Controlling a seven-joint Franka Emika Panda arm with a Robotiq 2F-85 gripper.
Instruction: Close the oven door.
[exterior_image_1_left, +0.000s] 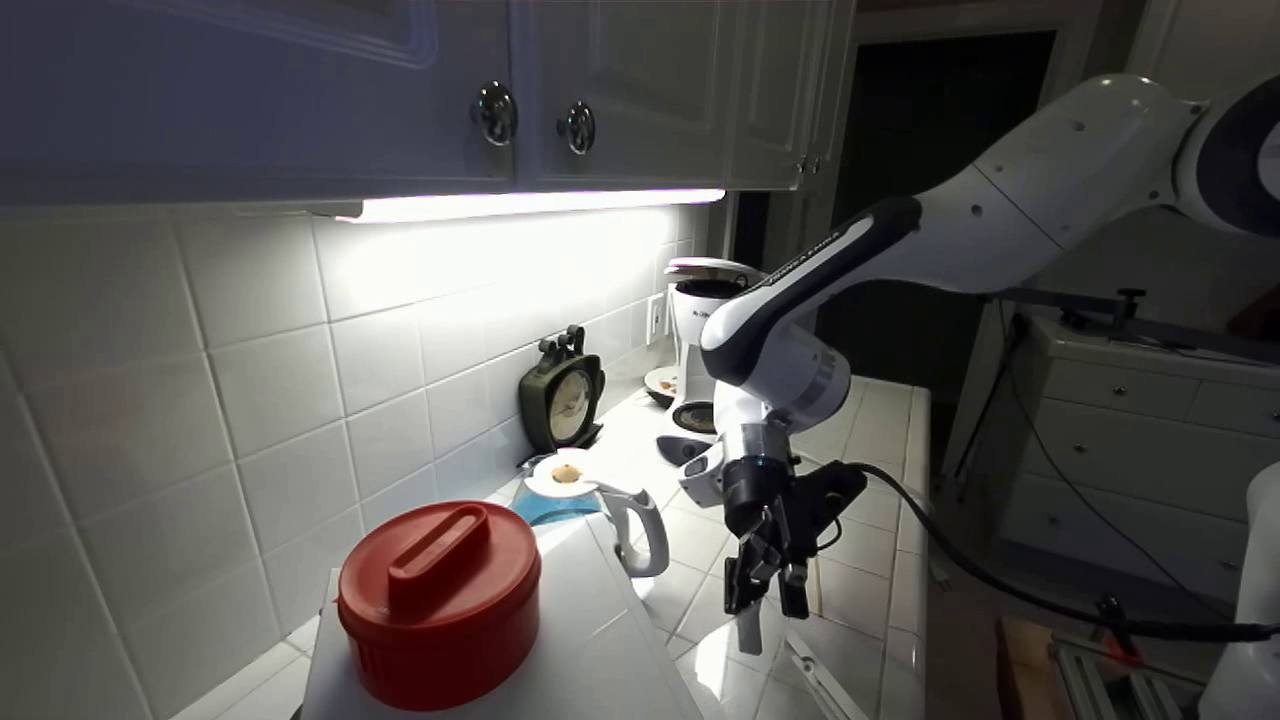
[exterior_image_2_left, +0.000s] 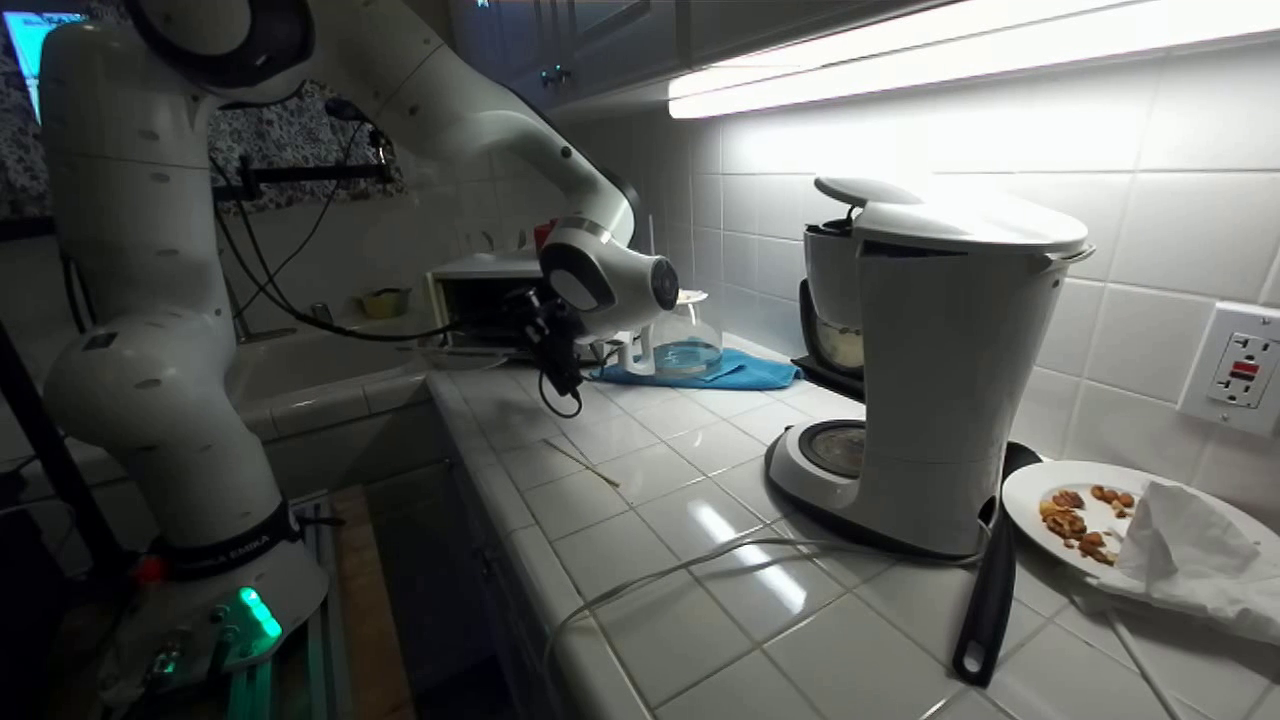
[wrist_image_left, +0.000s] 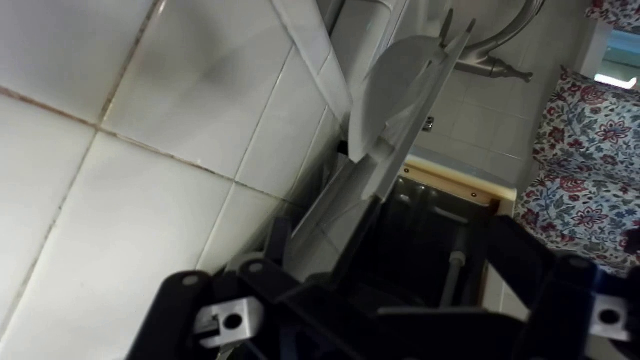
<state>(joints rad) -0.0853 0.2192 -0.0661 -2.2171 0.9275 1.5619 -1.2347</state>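
The oven is a white toaster oven, its top (exterior_image_1_left: 610, 650) showing in an exterior view. Its dark open front (exterior_image_2_left: 482, 300) shows in an exterior view, and its dark inside (wrist_image_left: 420, 225) in the wrist view. The oven door (wrist_image_left: 325, 245) is open, lowered out over the counter, with a pale frame and a glass pane; a pale strip of it (exterior_image_1_left: 822, 680) shows low in an exterior view. My gripper (wrist_image_left: 395, 245) is open, its fingers apart, in front of the oven by the door; it also shows in both exterior views (exterior_image_1_left: 767, 598) (exterior_image_2_left: 565, 380). Contact with the door cannot be told.
A red lidded container (exterior_image_1_left: 440, 600) stands on the oven. A glass carafe (exterior_image_2_left: 688, 340) stands on a blue cloth (exterior_image_2_left: 750, 370) beside the oven. A coffee maker (exterior_image_2_left: 930, 380), a plate of nuts (exterior_image_2_left: 1040, 490) and a thin stick (exterior_image_2_left: 582, 463) are on the tiled counter. Cabinets hang above.
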